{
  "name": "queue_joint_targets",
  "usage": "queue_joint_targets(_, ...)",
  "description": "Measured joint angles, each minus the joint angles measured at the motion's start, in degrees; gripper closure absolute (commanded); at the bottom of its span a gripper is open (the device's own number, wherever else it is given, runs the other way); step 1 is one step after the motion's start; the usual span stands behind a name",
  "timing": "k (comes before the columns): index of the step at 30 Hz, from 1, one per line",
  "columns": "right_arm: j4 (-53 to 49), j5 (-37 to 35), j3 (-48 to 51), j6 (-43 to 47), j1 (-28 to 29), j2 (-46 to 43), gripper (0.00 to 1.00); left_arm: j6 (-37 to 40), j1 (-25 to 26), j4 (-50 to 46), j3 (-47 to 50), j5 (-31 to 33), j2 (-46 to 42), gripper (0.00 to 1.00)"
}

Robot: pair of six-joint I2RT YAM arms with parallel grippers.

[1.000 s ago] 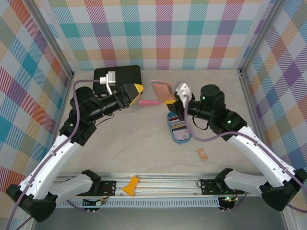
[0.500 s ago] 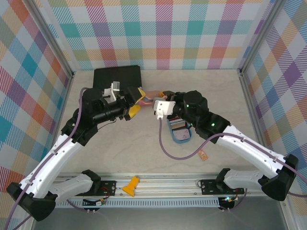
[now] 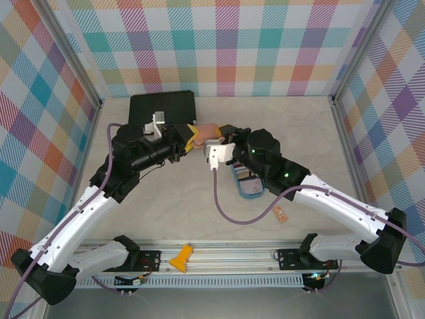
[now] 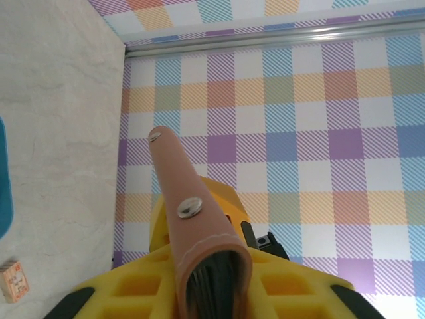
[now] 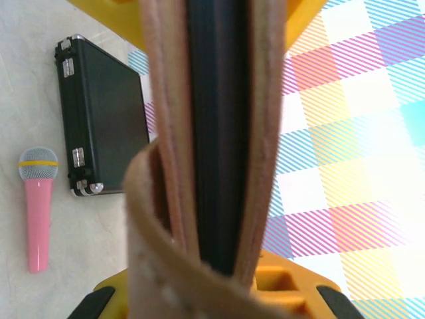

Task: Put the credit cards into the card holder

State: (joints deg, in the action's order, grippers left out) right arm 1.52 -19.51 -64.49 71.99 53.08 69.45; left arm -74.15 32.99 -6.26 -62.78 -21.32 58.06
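The card holder, pinkish-brown leather, hangs in the air at the back middle of the table between both grippers. My left gripper is shut on its left end. In the left wrist view the folded card holder with two metal snaps runs up from my gripper. My right gripper is shut on the other end. In the right wrist view the card holder stands edge-on with a dark inner gap above my gripper. The credit cards lie in a blue oval tray.
A large black case lies at the back left, also the black case. A pink microphone lies on the table beside it. A small orange tag lies front right. A yellow piece rests on the front rail.
My right gripper carried the card holder leftward. The left gripper closed on its free end.
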Motion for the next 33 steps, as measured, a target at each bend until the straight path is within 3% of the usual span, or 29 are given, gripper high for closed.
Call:
queue_joint_targets(1, 0.15, -0.28, 0.00, 0.44, 0.00, 0.00, 1.00, -0.02, 0.00, 0.15, 0.00, 0.00, 0.13, 0.81)
queue_joint_targets(3, 0.46, -0.85, 0.00, 1.20, 0.00, 0.04, 1.00, -0.04, 0.00, 0.50, 0.00, -0.02, 0.39, 0.95)
queue_joint_targets(4, 0.61, -1.16, 0.00, 1.60, -0.02, 0.07, 0.95, 0.09, 0.00, 0.72, 0.00, -0.02, 0.50, 1.00)
queue_joint_targets(7, 0.57, -1.49, 0.00, 1.31, -0.13, 0.13, 0.49, 2.08, 0.02, 0.61, 0.00, -0.04, 0.66, 1.00)
queue_joint_targets(9, -1.27, 0.42, 0.00, -0.72, -0.94, -0.15, 0.39, 5.03, 0.35, 0.55, 0.00, -0.22, 0.63, 1.00)
queue_joint_targets(20, -12.68, 20.33, 9.44, -17.25, -5.09, -21.16, 0.33, 23.32, -3.08, 2.16, 0.00, -5.18, -0.26, 1.00)
queue_joint_targets(33, -16.26, 31.28, 8.72, -23.08, -4.61, -18.56, 0.40, 30.12, -3.52, 0.11, -0.04, -10.38, -0.09, 1.00)
